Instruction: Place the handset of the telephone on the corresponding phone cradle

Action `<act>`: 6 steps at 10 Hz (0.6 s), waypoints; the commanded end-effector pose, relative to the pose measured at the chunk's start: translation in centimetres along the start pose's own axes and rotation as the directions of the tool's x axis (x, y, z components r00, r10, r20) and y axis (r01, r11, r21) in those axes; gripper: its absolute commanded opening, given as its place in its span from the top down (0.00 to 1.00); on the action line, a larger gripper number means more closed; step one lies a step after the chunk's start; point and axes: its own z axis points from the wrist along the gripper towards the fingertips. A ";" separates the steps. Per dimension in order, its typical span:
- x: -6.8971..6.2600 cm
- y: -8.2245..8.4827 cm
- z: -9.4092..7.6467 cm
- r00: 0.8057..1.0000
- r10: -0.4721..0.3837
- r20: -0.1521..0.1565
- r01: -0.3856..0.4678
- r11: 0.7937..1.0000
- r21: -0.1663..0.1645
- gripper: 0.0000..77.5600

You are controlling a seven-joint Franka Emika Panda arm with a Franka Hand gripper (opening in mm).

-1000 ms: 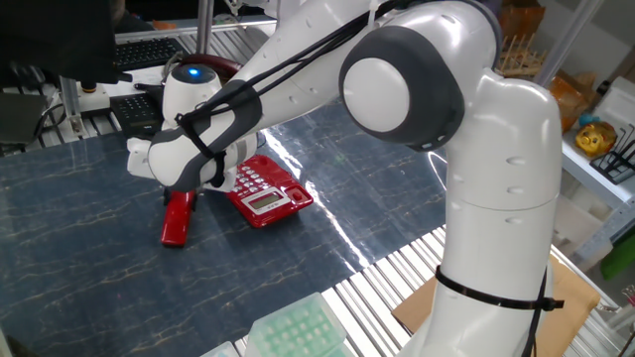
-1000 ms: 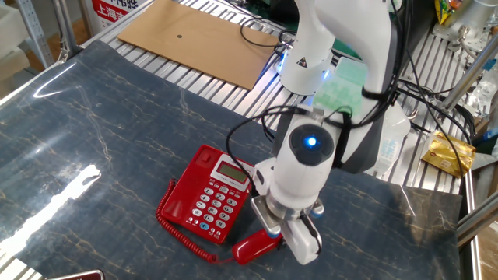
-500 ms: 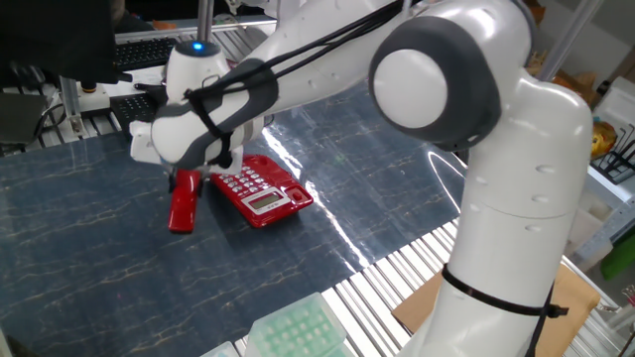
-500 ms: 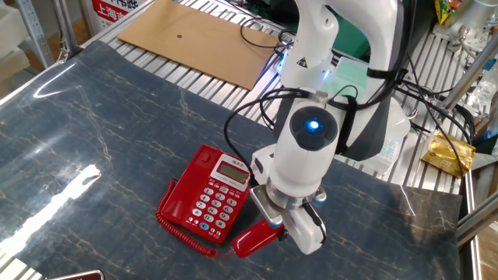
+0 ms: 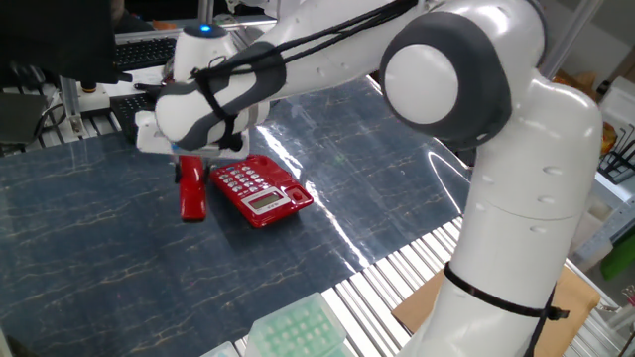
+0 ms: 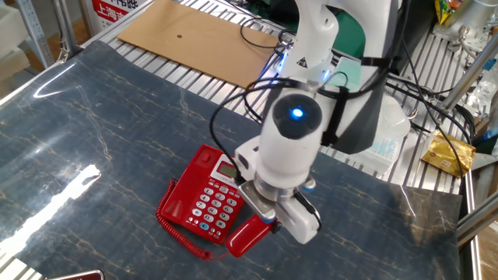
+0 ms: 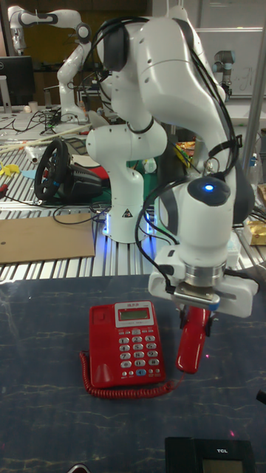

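Observation:
The bright red handset (image 7: 191,346) hangs tilted just above the table, its top end clamped in my gripper (image 7: 196,316), which is shut on it. It shows too in one fixed view, handset (image 5: 190,190) under gripper (image 5: 189,167), and in the other fixed view as handset (image 6: 247,233). The red telephone (image 7: 127,344) lies flat beside it, with white keys and a grey display. The handset hovers by the keypad side; the phone cradle (image 7: 99,346) is the empty strip on the opposite side. A coiled red cord (image 7: 118,390) runs along the phone's front edge.
A black phone (image 7: 209,452) sits at the near table edge in the tall fixed view. A cardboard sheet (image 6: 194,35) lies beyond the table. A green tray (image 5: 298,327) sits at the table edge near the robot base. Cables and a yellow bag (image 6: 447,152) lie off to the side.
The gripper has risen with the handset, lifting it off the table, and has moved it closer along the phone's keypad side.

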 end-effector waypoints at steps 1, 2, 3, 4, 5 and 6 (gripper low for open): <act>-0.6 -0.8 -0.7 0.998 -0.068 0.001 0.068 0.998 -0.003 0.98; -0.9 -1.0 -0.7 0.996 -0.088 0.001 0.088 0.996 -0.003 0.98; -1.4 -1.4 -0.7 0.994 -0.110 0.001 0.110 0.994 -0.004 0.98; -1.9 -1.9 -0.8 0.992 -0.128 0.000 0.128 0.992 -0.003 0.98; -2.2 -2.2 -1.0 0.991 -0.137 -0.002 0.137 0.991 -0.003 0.98; -2.5 -2.6 -1.1 0.990 -0.140 -0.004 0.140 0.990 -0.004 0.98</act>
